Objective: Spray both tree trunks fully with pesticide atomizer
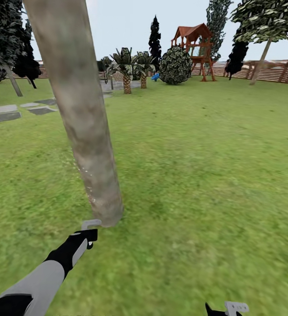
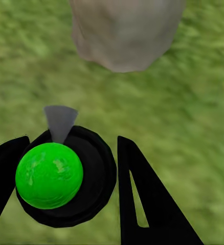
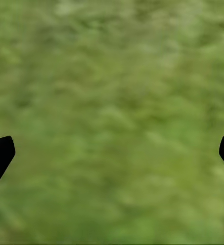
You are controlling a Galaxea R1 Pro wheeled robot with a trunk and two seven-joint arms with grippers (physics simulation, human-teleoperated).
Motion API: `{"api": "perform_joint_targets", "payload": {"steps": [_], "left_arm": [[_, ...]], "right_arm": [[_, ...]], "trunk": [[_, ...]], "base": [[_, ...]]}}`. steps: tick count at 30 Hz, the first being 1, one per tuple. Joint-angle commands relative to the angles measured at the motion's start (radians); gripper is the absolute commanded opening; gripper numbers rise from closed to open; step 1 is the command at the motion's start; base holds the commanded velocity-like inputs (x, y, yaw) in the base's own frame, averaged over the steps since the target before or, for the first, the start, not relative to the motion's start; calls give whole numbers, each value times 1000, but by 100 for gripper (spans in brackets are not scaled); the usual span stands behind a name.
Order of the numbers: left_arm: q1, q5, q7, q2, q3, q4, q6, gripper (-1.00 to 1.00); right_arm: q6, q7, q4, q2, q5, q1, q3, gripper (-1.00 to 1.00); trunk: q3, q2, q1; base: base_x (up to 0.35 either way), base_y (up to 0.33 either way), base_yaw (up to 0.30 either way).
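Surroundings: palms (image 1: pixel 127 70), round bush (image 1: pixel 175 66), red play tower (image 1: pixel 198 50), fence (image 1: pixel 271 72) far; stepping stones (image 1: pixel 5 113) far left.
Tree trunk (image 1: pixel 84 114): mottled grey-brown, near left, tilted.
Pesticide atomizer (image 2: pixel 66 176): black body, green ball atop, just beside trunk base.
Left end effector (image 2: pixel 71 178): clamped on atomizer.
Right end effector (image 3: pixel 112 153): fingers apart over grass (image 1: pixel 205 175).

We see the floor (image 1: pixel 205 175), a blurry green lawn reaching far to a brown slatted fence (image 1: pixel 271 72). A thick mottled trunk (image 1: pixel 80 114) stands in it near left. Grey stepping stones (image 1: pixel 5 113) lie far left. Short palms (image 1: pixel 126 70), a round bush (image 1: pixel 175 66) and a wooden play tower (image 1: pixel 198 50) stand far.
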Motion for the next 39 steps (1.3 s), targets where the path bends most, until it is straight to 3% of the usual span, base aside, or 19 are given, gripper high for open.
{"api": "perform_joint_targets", "payload": {"steps": [1,12,39], "left_arm": [[0,0,1,0,-1,0,0,-100],[0,4,1,0,2,0,0,-100],[0,3,0,0,2,5,0,-100]], "right_arm": [[0,0,0,0,0,0,0,100],[0,0,0,0,-1,0,0,100],[0,0,0,0,0,0,0,100]], "trunk": [[0,0,0],[0,0,0],[0,0,0]], "base": [[25,-274,251],[48,-275,70],[57,-272,274]]}}
